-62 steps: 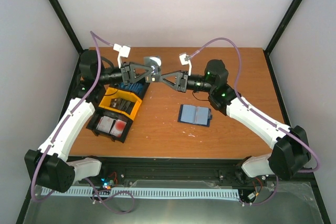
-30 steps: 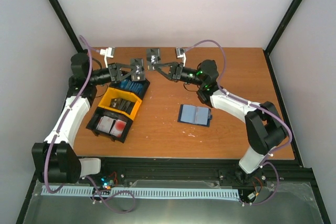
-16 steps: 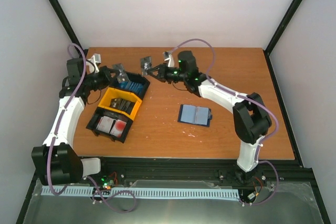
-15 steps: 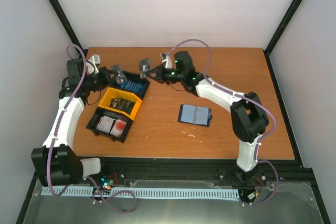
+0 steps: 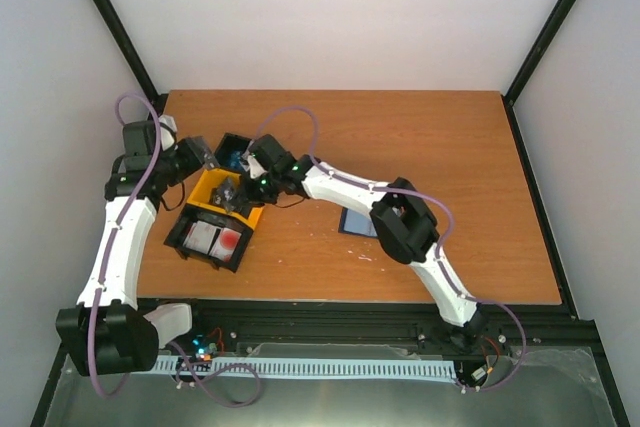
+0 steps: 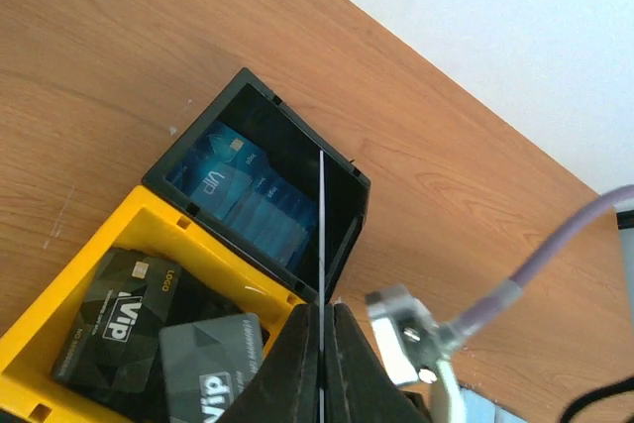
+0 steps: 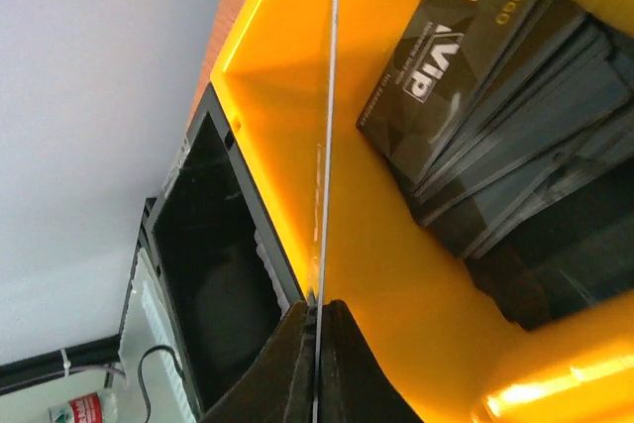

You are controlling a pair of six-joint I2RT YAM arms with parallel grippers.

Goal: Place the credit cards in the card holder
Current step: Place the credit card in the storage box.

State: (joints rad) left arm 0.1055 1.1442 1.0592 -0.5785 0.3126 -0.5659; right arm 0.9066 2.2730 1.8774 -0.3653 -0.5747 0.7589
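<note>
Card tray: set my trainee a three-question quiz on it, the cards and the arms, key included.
1. Which cards lie in the yellow compartment? A white, B dark grey, C blue.
2. True or false: the right arm crosses over part of the card holder.
3. Fill in: the left jaws are shut on a thin ___, seen edge-on.
Key: 1 B, the dark grey cards; 2 true; 3 card.

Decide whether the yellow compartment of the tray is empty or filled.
Partly filled: a stack of dark grey cards lies inside the yellow compartment, with bare yellow floor beside it.
</note>
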